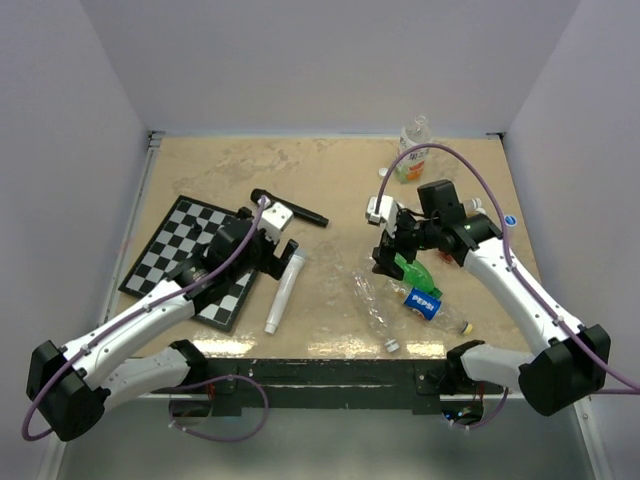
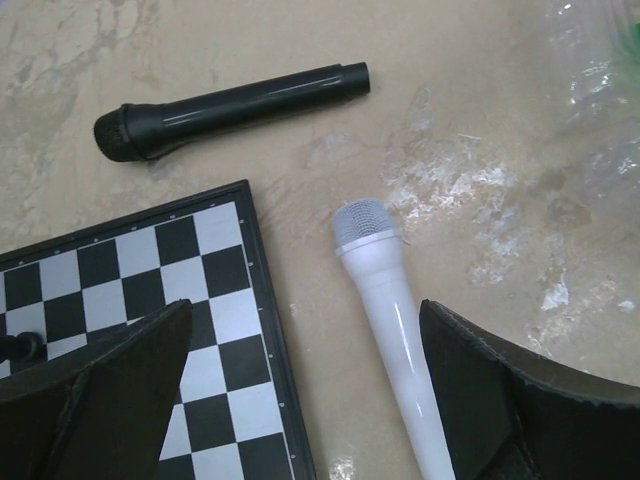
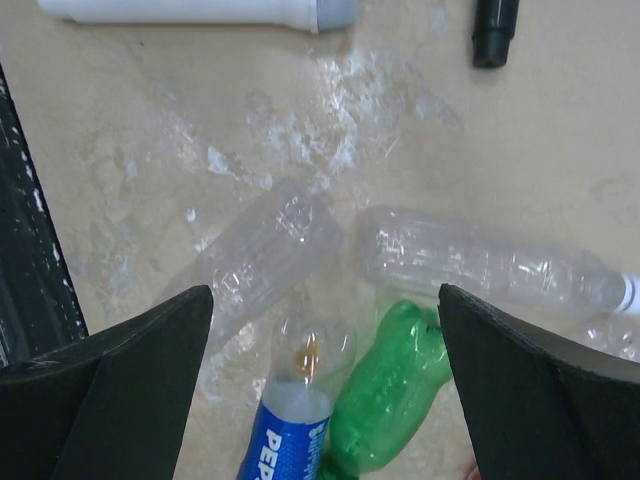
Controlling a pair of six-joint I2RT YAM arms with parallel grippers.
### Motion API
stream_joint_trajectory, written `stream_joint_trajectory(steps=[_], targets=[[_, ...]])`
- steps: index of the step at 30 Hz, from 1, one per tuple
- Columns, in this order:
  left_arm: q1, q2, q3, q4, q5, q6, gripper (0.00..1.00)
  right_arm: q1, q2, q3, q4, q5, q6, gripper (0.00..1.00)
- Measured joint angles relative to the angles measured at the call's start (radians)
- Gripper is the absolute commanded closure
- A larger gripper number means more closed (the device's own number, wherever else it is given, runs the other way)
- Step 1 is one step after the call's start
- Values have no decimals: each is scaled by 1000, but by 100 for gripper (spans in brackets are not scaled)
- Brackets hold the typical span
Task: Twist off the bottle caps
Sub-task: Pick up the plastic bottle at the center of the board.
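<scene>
Several plastic bottles lie in a heap right of centre: a clear bottle [image 1: 372, 305] with a white cap [image 1: 392, 345], a Pepsi bottle [image 1: 425, 303] and a green bottle [image 1: 415, 270]. A loose blue cap [image 1: 511, 220] lies at the right edge. My right gripper [image 1: 390, 255] hangs open above the heap. In the right wrist view it [image 3: 325, 340] straddles the Pepsi bottle [image 3: 290, 430] and the green bottle [image 3: 390, 400]. A clear bottle [image 3: 480, 260] shows a white cap [image 3: 630, 292] at the frame's edge. My left gripper [image 1: 265, 260] is open and empty.
A white microphone [image 1: 283, 292] lies between the left gripper's [image 2: 305, 380] open jaws, beside a chessboard [image 2: 120, 280]. A black microphone [image 2: 230, 108] lies beyond it. An upright bottle [image 1: 415, 150] with a loose white cap beside it stands at the back right.
</scene>
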Motion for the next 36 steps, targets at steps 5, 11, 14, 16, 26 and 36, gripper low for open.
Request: stream_joint_trajectory(steps=[5, 11, 14, 16, 26, 36], targets=[[9, -42, -19, 9, -42, 16, 0, 21, 3, 0, -55, 109, 6, 2], [11, -64, -19, 28, -48, 26, 0, 96, 90, 0, -80, 203, 13, 2], [11, -67, -19, 30, -47, 27, 0, 150, 162, 0, -90, 234, 13, 2], [11, -71, -23, 37, -47, 30, 0, 175, 200, 0, -92, 255, 14, 2], [11, -79, -34, 39, -47, 34, 0, 149, 232, 103, -80, 332, 6, 2], [11, -85, -34, 39, -38, 34, 0, -81, 249, 153, -91, 274, -539, 2]])
